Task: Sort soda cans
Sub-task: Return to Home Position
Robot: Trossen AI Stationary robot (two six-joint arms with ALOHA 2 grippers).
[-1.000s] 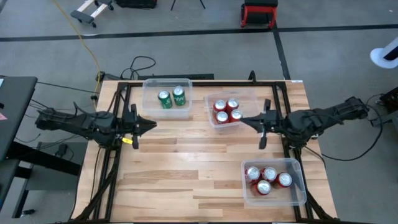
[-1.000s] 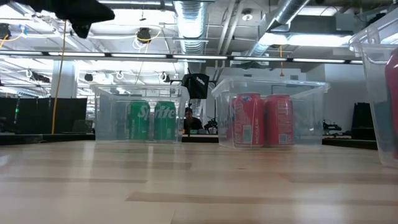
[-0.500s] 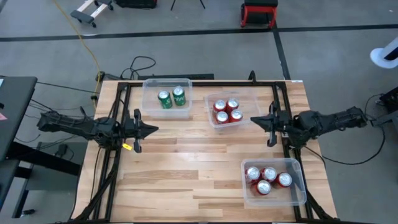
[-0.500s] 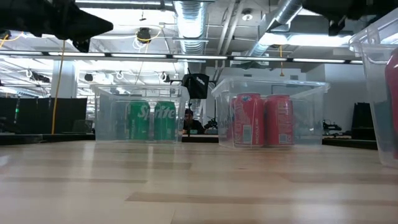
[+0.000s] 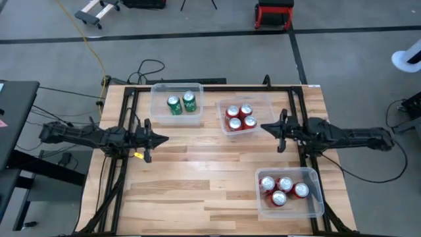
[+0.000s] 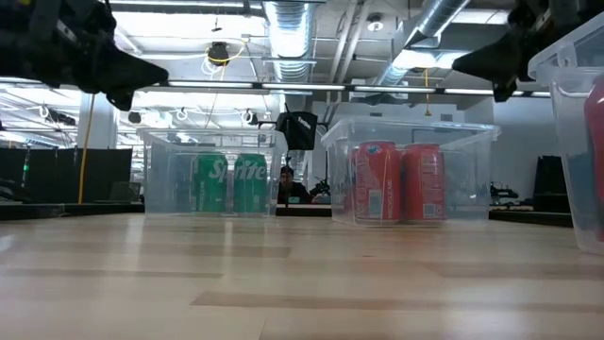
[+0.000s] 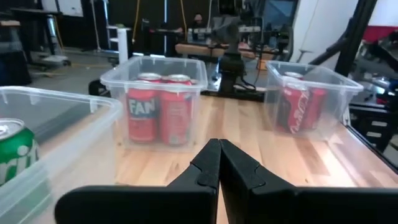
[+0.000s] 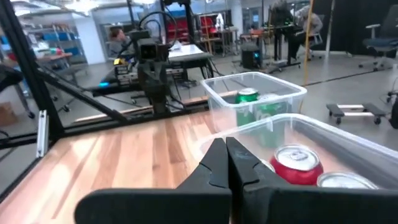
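Two green cans (image 5: 181,103) stand in a clear bin at the far left. Several red cans (image 5: 239,116) stand in a clear bin at the far middle, and several more red cans (image 5: 283,189) fill a bin at the near right. My left gripper (image 5: 164,139) is shut and empty over the table's left side, pointing right. My right gripper (image 5: 264,127) is shut and empty just right of the far middle bin, pointing left. The wrist views show the left gripper's (image 7: 219,144) and the right gripper's (image 8: 224,144) fingertips closed together.
Bare wood (image 5: 204,164) lies between the arms in the table's middle and near left. A black frame (image 5: 125,118) runs along the table's left, far and right sides. Beyond the table the room holds desks, equipment and a person far off (image 6: 286,179).
My right gripper drew back toward the table's right edge, then came left again beside the far middle bin, its arm stretching out level. My left gripper moved lower. No can or bin has moved.
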